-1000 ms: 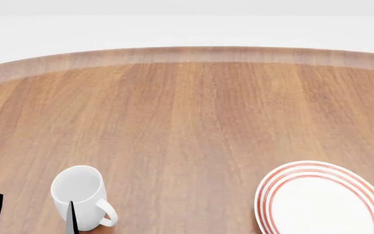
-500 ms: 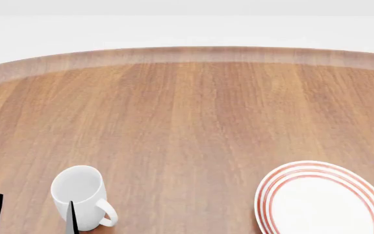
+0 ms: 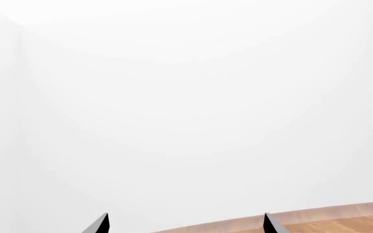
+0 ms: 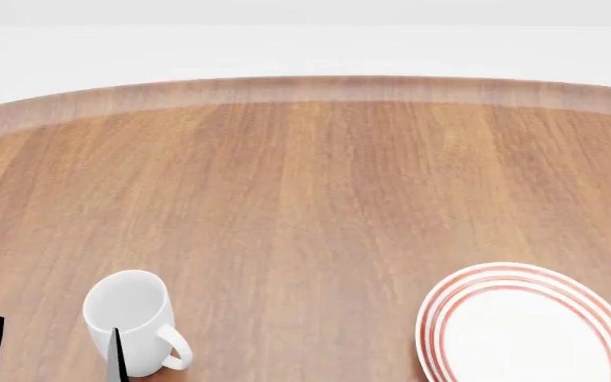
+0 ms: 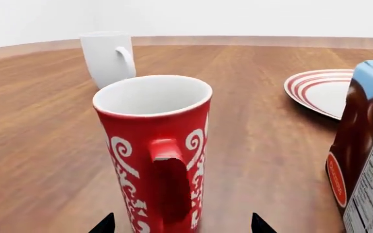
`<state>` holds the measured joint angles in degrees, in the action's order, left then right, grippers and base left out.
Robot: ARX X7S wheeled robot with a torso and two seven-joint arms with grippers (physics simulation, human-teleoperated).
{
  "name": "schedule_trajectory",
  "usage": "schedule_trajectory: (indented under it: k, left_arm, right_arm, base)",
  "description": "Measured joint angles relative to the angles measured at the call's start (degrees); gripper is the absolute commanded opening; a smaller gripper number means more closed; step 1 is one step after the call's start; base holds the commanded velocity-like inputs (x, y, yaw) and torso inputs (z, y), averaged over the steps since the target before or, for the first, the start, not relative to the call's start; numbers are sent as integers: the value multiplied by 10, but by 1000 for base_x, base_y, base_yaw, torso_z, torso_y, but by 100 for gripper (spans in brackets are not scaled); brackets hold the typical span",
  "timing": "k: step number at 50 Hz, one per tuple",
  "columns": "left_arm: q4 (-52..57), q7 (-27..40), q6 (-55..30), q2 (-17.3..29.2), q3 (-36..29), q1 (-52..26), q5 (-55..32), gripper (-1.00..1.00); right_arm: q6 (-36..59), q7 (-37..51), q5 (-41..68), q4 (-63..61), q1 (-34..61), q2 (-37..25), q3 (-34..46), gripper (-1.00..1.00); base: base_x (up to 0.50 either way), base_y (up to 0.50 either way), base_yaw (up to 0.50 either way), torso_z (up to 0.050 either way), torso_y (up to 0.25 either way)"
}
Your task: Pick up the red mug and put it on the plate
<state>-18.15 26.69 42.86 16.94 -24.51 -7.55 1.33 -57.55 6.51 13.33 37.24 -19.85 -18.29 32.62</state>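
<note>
2 dark fingertips (image 4: 118, 356) at the head view's near left corner are all that shows of the left gripper (image 4: 53, 350); they stand wide apart, one crossing in front of the white mug (image 4: 130, 318). In its own wrist view the same gripper (image 3: 185, 224) is again only 2 tips, spread wide with nothing between them, facing a blank white wall above a sliver of the table's (image 3: 342, 221) far edge.

The red mug (image 5: 155, 150) is missing from the head view altogether. Only the right wrist view has it: upright on the wooden table (image 5: 37, 126), handle turned toward the camera, its base cut off by the frame. The right gripper (image 5: 181, 224) shows as 2 tips held wide, 1 on either side of the mug; whether they touch it I cannot tell.

That view also shows a carton (image 5: 366, 145), partly cut off, near the red mug. The white mug (image 5: 109, 57) and the plate (image 5: 322, 90) sit farther back. In the head view the plate (image 4: 528, 326) lies near right, clipped by the frame.
</note>
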Motion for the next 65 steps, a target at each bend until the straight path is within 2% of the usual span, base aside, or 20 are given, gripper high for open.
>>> schedule_trajectory:
  k: [4, 26, 64, 65]
  left_arm:
    - [0, 1, 1, 0, -1, 0, 0, 100]
    - [-1, 4, 2, 2, -4, -1, 0, 100]
    - [-1, 9, 1, 5, -9, -3, -1, 100]
    - [-1, 9, 1, 5, -9, -3, -1, 100]
  right_arm:
    - [21, 11, -10, -46, -23, -9, -4, 100]
    - [38, 43, -48, -127, -86, -21, -22, 100]
    - [56, 42, -40, -142, -79, -26, -21, 100]
    - [56, 42, -40, -141, -79, -25, -21, -100]
  base:
    - [0, 0, 0, 0, 0]
    - [0, 0, 0, 0, 0]
    - [0, 0, 0, 0, 0]
    - [0, 0, 0, 0, 0]
